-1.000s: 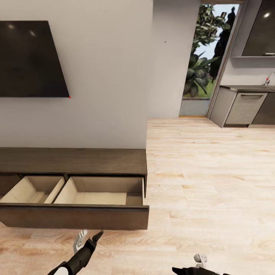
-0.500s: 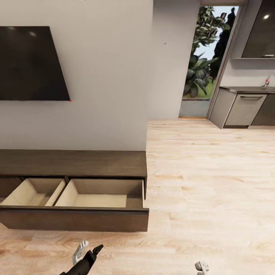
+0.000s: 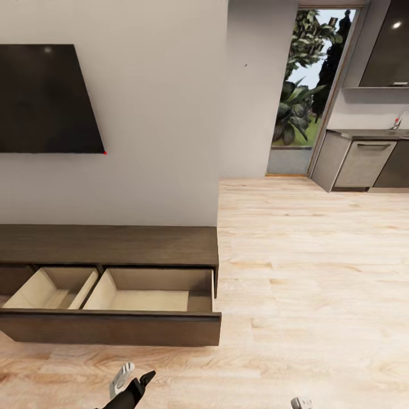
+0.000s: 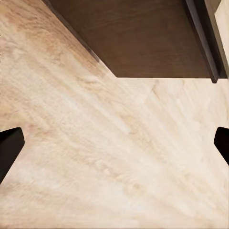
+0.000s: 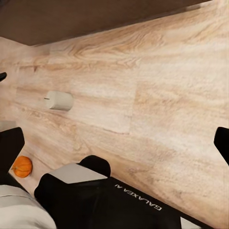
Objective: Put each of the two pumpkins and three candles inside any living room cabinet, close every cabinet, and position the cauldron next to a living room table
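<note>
The wood floor (image 3: 318, 272) is taking up the lower right of the head view, running back to a kitchen doorway. The cabinet (image 3: 108, 244), long, low and dark brown, is sitting against the wall under a dark screen (image 3: 45, 99), with its wide drawer (image 3: 113, 326) standing pulled out and its two pale compartments showing nothing inside. The left pincer (image 3: 132, 379) is hovering just in front of the drawer face with fingers spread and nothing between them; in its wrist view the left pincer (image 4: 114, 143) is looking at bare floor and the drawer's dark front (image 4: 143, 38). The right pincer (image 3: 301, 403) is barely entering the head view at the lower edge, well to the right of the drawer; in its wrist view the right pincer (image 5: 114, 143) is also gaping wide and carrying nothing. That same view is showing a candle (image 5: 59, 100) lying on its side on the floor, its long axis running roughly along the floorboards, apart from the cabinet's dark edge. A pumpkin (image 5: 22, 166) is resting on the floor further from the cabinet, beside the robot's own body. Judgement: both items are lying toward the robot's base, behind the pincers' current reach line, so the coming pick is likely calling for turning or backing; which arm is nearer I cannot tell.
</note>
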